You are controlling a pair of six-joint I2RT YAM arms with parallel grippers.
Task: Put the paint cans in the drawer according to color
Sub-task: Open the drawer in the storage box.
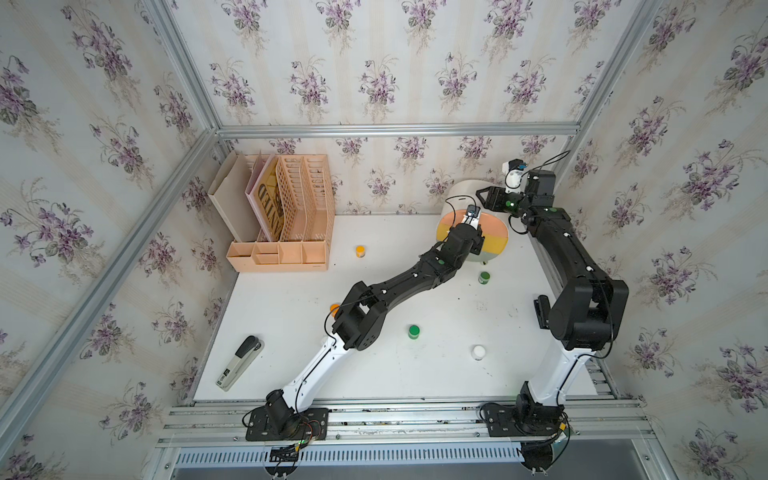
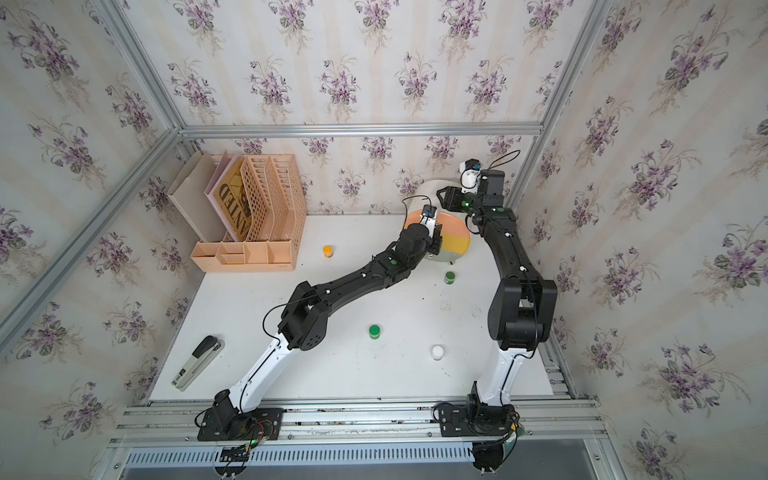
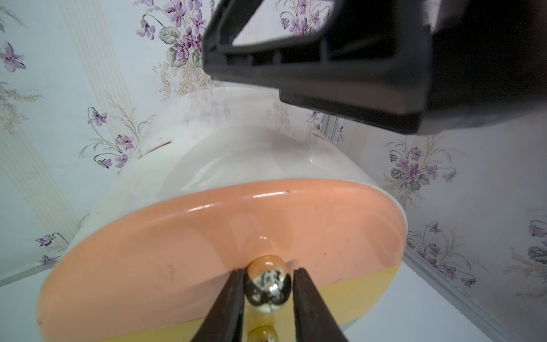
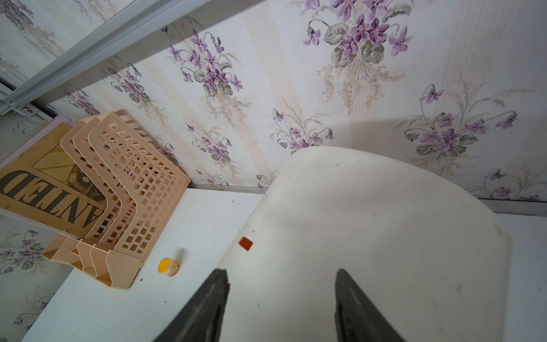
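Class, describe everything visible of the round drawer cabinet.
The cabinet is a glossy white drum on short feet by the back wall. Its round front is split into peach, yellow and grey-green drawers, seemingly shut. The left gripper pinches the peach drawer's metal knob; the right gripper hangs open above.

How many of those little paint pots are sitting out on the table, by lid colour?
Orange paint cans: 2, one partly hidden
Green paint cans: 2
White paint cans: 1
Total: 5 in view
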